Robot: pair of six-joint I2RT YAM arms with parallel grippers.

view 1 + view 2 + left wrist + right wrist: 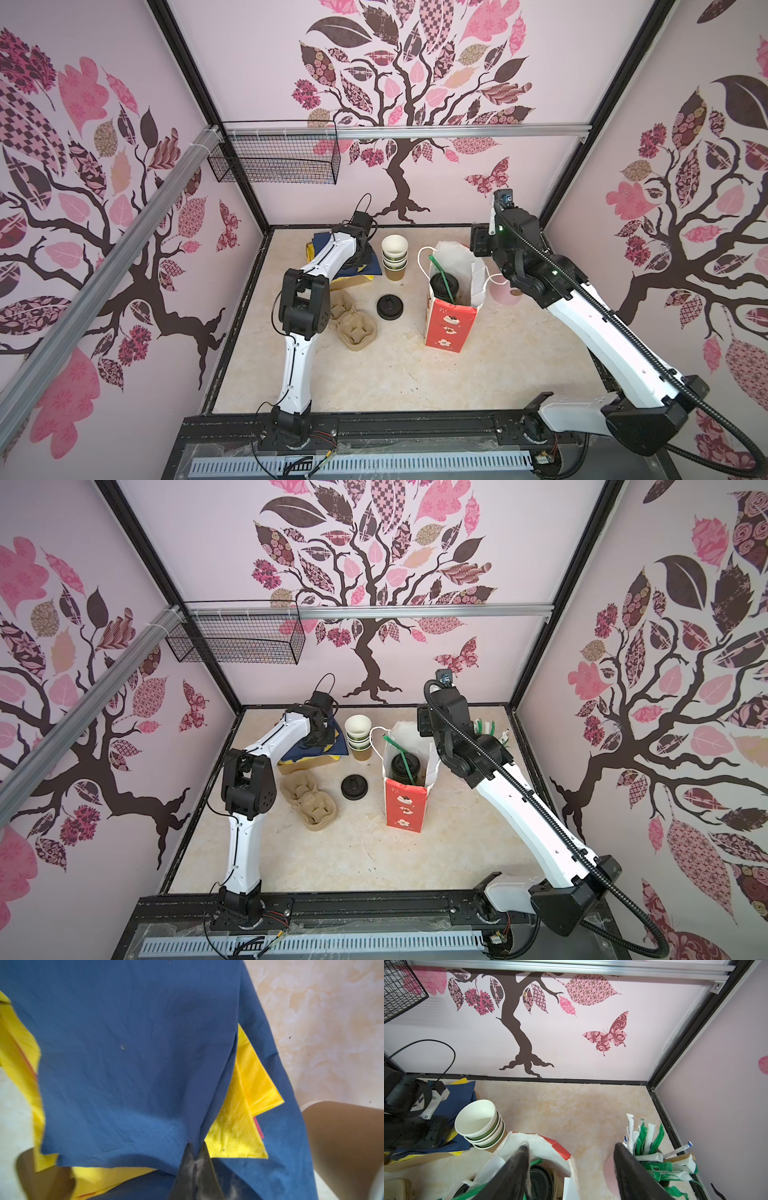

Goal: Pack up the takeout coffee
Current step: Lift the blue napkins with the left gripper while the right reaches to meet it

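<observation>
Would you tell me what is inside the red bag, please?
A black lid with a green straw shows inside the bag; whatever sits below the lid is hidden.

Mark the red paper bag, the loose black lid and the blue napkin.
red paper bag [446, 328]: a top view, printed front wall.
loose black lid [390, 307]: a top view, centre of its top.
blue napkin [128, 1053]: left wrist view, middle of the top sheet.

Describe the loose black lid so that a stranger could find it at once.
Find the red paper bag standing near the middle of the table. Left of it in both top views, before the brown pulp cup carriers, lies the loose black lid. It alone lies flat on the bare tabletop with no cup under it.
</observation>
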